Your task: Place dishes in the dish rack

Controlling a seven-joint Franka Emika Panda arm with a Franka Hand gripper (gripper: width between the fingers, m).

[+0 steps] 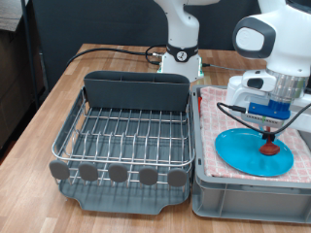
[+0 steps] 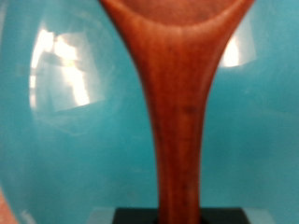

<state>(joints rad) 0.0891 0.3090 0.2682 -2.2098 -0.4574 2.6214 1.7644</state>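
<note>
Spoon (image 1: pixel 268 146) and plate (image 1: pixel 255 151) sit together on the exterior view's right: the reddish-brown wooden spoon stands with its bowl end down on the round light-blue plate, its handle rising into the gripper (image 1: pixel 274 118), which hangs just above. The plate lies flat on the pink checked cloth lining the grey bin (image 1: pixel 243 199). From the wrist view the spoon (image 2: pixel 177 103) runs up the middle of the picture, its handle coming out of the dark base of the claw and widening toward the bowl, with the glossy plate (image 2: pixel 65 121) filling the background on both sides; the fingers themselves are hidden, but the claw appears closed narrowly on the handle. On the exterior view's left, the dish rack (image 1: pixel 124 136) stands on the wooden table (image 1: pixel 44 112), its silver wire grid bare, its grey caddy along the far side and its round grey discs along the near edge. The cup does not show in either view.
</note>
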